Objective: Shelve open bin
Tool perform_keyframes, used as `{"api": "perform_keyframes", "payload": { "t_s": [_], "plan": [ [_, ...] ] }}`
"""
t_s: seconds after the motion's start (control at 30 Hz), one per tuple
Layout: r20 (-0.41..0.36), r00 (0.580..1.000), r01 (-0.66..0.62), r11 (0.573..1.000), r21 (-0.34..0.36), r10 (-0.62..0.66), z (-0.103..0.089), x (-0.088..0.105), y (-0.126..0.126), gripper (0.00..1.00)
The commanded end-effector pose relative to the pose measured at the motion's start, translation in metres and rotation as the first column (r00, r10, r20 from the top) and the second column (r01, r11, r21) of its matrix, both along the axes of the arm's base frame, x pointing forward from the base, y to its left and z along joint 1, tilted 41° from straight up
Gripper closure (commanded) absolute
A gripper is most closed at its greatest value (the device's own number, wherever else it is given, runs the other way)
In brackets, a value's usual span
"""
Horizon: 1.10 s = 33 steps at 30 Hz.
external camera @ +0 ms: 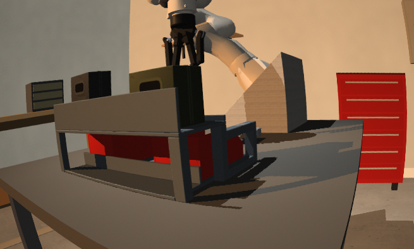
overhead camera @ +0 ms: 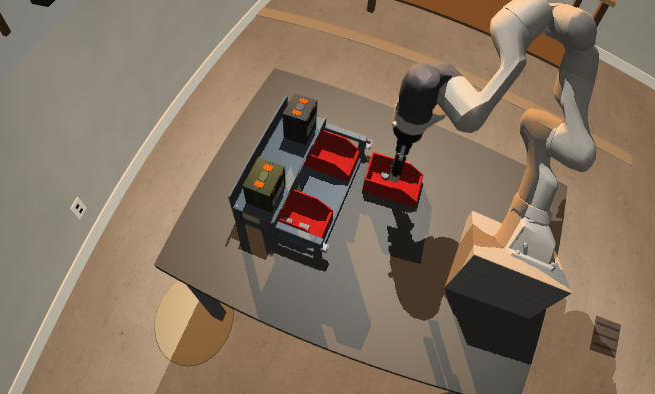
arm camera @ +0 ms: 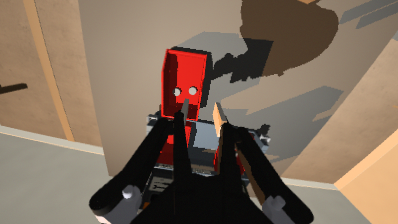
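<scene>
The gripper point(arm camera: 201, 106) hangs straight down from the wrist with its fingers drawn partly together. Both fingers hang in the air well above the open bin point(arm camera: 182, 70). Straddling a side wall near the rear end would give a hold on a thin upright edge and leave the open front free. A visible gap remains between the fingers, and the pads do not yet press on any wall.

Well beneath the gripper, the bin point(overhead camera: 394, 194) rests on the worktop point(overhead camera: 477, 165), level. It is bright red, with a tall rear end and side walls that slope down to a low open front. Two small pale round parts point(arm camera: 176, 91) lie on its floor. Its rear faces the shelf and its front points away from it.

Just beyond the bin's rear stands the grey shelf point(overhead camera: 272, 150). The free place point(overhead camera: 322, 187) shows as bare grey floor between two more red bins point(overhead camera: 333, 155) point(overhead camera: 304, 215), both with their fronts turned toward the gripper. The bin on the worktop already faces the same way, so it probably needs only a lift over the front lip and a slide back.

Farthest from the gripper, two dark boxes point(overhead camera: 299, 117) point(overhead camera: 263, 184) stand on the shelf's top board.
</scene>
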State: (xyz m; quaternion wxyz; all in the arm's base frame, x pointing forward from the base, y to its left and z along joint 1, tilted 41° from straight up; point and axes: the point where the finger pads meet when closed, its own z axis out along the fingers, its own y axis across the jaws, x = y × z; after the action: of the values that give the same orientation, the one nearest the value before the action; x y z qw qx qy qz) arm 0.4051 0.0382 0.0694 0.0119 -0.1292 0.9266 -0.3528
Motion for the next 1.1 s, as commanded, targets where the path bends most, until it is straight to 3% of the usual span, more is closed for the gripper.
{"api": "perform_keyframes", "payload": {
  "t_s": [0.0, 1.0, 1.03, 1.07],
  "plan": [
    [0.005, 1.000, 0.005, 1.000, 0.002, -0.005, -0.0004, -0.0005, -0.0006, 1.00],
    [0.005, 1.000, 0.005, 1.000, 0.002, -0.005, -0.0004, -0.0005, -0.0006, 1.00],
    [0.005, 1.000, 0.005, 1.000, 0.002, -0.005, -0.0004, -0.0005, -0.0006, 0.85],
    [0.005, 1.000, 0.005, 1.000, 0.002, -0.005, -0.0004, -0.0005, -0.0006, 0.85]
  ]
}}
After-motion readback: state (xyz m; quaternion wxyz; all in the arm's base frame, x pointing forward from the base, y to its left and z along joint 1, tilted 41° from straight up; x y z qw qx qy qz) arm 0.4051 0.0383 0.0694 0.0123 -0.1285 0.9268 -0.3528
